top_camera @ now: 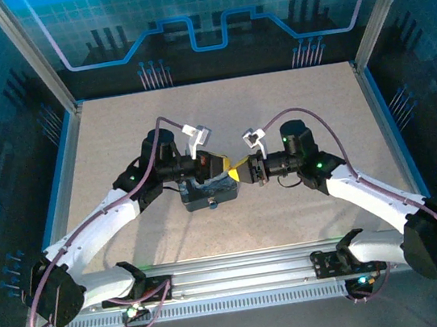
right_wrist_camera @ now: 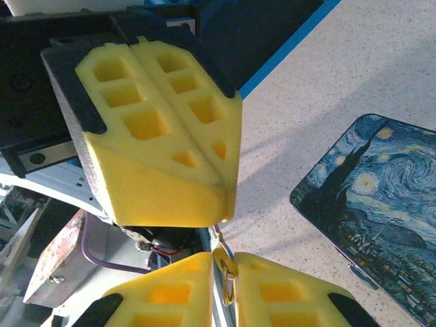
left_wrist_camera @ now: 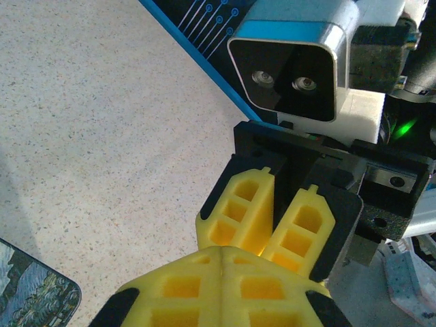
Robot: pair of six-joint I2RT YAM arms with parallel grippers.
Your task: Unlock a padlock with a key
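A: Gripping anything with your right end effector (right_wrist_camera: pixel 227 262)?
B: Not yet, its tips are still open around the key (right_wrist_camera: pixel 228 276). Your left end effector (right_wrist_camera: pixel 219 182) is closed, meeting it by the box (right_wrist_camera: pixel 381 197).

Bright, even overhead light fills the bench (top_camera: pixel 116 129); the arms (top_camera: pixel 97 225) cast soft shadows beneath themselves. The surrounding walls (top_camera: pixel 1 121) look dim and blue. In the wrist views the nearest yellow tool pads (left_wrist_camera: pixel 184 289) are slightly blurred, and white parts (left_wrist_camera: pixel 361 116) glare.
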